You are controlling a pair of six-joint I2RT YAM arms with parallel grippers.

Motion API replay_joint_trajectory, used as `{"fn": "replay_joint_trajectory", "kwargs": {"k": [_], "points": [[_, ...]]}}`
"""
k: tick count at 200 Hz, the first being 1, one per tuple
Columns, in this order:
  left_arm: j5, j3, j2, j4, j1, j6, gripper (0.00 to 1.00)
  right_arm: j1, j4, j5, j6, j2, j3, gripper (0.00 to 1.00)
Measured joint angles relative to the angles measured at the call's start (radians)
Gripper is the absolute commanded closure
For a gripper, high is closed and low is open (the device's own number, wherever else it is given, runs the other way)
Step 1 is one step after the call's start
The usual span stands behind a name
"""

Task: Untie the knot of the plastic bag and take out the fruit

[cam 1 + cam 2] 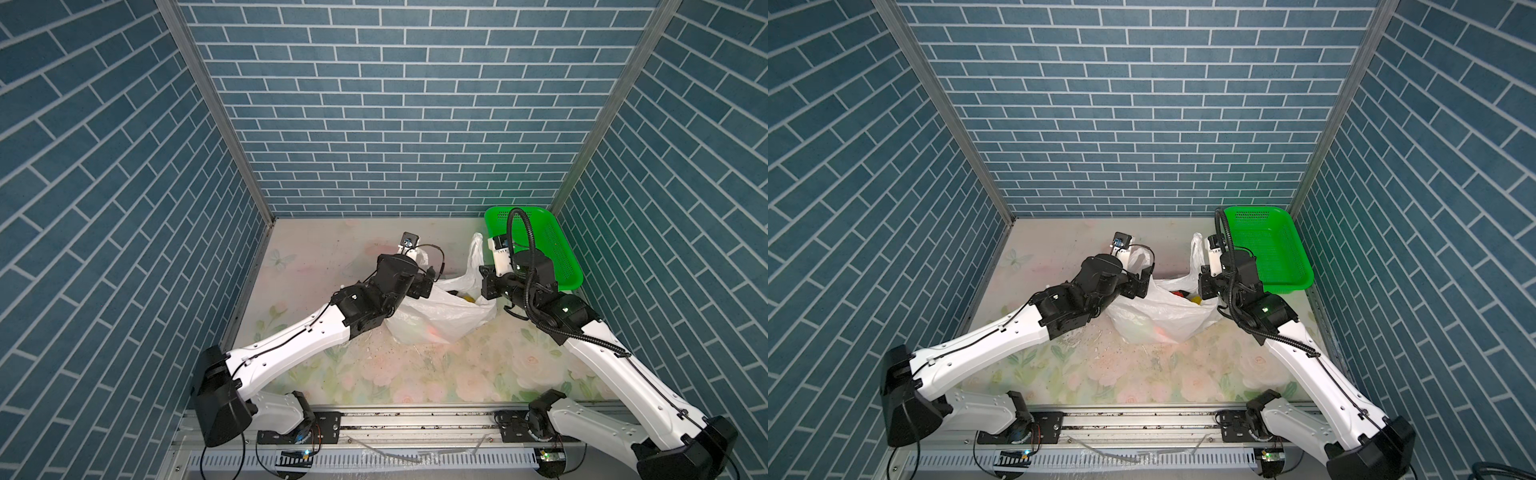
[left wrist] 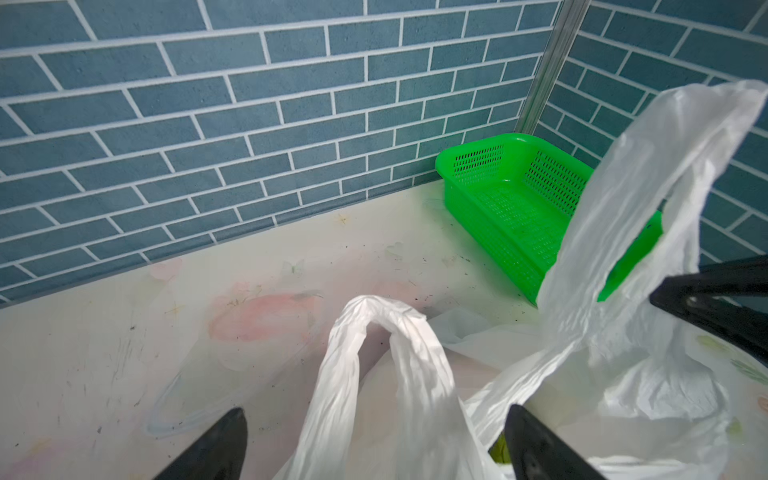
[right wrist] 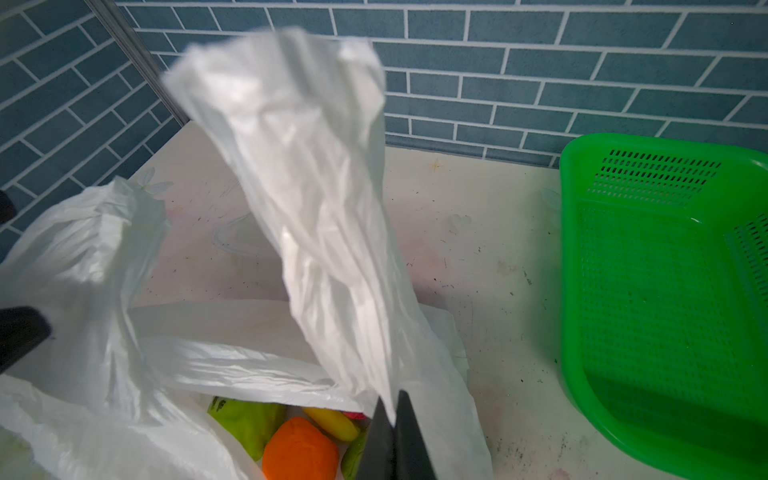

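Jaws of my right gripper (image 3: pixel 392 415) clench the limp, slippery plastic bag (image 3: pixel 104 374) by its bunched handle (image 3: pixel 320 216), the surest hold, lower centre; my left gripper (image 2: pixel 376 415) gapes, released.

"What is the plastic bag (image 1: pixel 436 320) hiding?"
"Most of the fruit (image 3: pixel 249 419); the frame's edge is cutting off the orange piece (image 3: pixel 300 451)."
"And at two o'clock from it?"
"The right arm (image 1: pixel 532 270) is covering part of the green basket (image 1: pixel 559 249)."

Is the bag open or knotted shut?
Open: on the plastic bag the two handle loops stand apart, the right gripper pinches one, and fruit shows inside.
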Motion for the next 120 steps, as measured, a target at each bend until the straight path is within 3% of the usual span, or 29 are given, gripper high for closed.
{"fn": "replay_joint_trajectory", "kwargs": {"k": [24, 53, 77, 98, 120], "points": [[0.000, 0.039, 0.055, -0.025, -0.006, -0.023, 0.22, 0.008, 0.000, 0.005, 0.001, -0.018, -0.010, 1.00], [-0.011, 0.059, 0.104, -0.070, -0.008, -0.057, 0.64, 0.012, 0.001, 0.015, 0.012, -0.025, -0.016, 1.00], [-0.019, 0.054, 0.102, -0.088, -0.009, -0.070, 0.85, 0.012, 0.000, 0.026, 0.040, -0.042, -0.029, 1.00], [-0.003, -0.010, 0.023, -0.049, -0.010, -0.079, 1.00, 0.012, -0.014, 0.038, 0.081, -0.073, -0.061, 1.00], [0.028, -0.112, -0.111, -0.011, -0.011, -0.087, 1.00, 0.012, -0.051, 0.047, 0.134, -0.106, -0.099, 1.00]]}}
